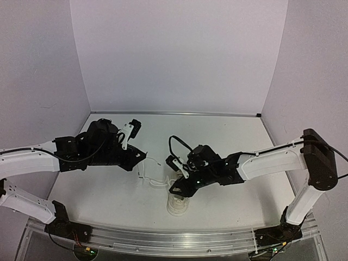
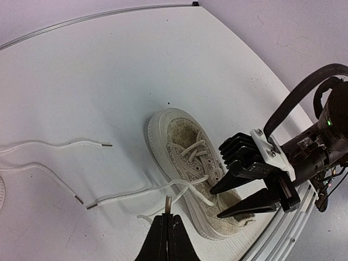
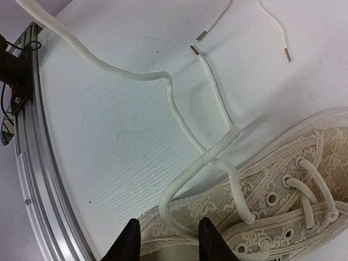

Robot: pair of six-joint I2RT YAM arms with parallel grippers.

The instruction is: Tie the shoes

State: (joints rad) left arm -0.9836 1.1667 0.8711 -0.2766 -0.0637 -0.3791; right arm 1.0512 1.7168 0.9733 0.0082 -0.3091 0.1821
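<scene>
From the top view, the shoe [image 1: 176,205] sits at 6 o'clock on the table [image 1: 228,136], hard by the front rail [image 1: 163,239]. The right gripper [image 1: 178,189] is directly over it, and the left gripper [image 1: 140,155] is off at 10 o'clock from the shoe, with a white lace strung between them. I see only one shoe here. Behind both arms, from 11 through 1 o'clock, the table is bare white back to the walls.

In the left wrist view, the left gripper [image 2: 167,228] has its jaws pressed together on the held lace [image 2: 168,204] (its tip pokes up just above the fingertips). The right gripper [image 2: 218,203] hangs over the shoe's heel end with its jaws spread and nothing in them. A free lace [image 2: 125,197] trails out toward 8 o'clock, and two stray laces [image 2: 60,144] lie further over at 9 o'clock. They are probably the other shoe's.

In the right wrist view, the right gripper [image 3: 169,242] is wide open over the shoe's opening. The held lace [image 3: 109,65] runs off toward 11 o'clock, and the free lace [image 3: 215,92] crosses it just off the sole.

My read is that this is the first crossover of the knot — one lace is caught and the other is not yet picked up. The next move calls for the right gripper to go out toward 1 o'clock in its own view and pinch the free lace near its tip, without snagging the crossing. The rail is the tight side — I'd work away from it.
</scene>
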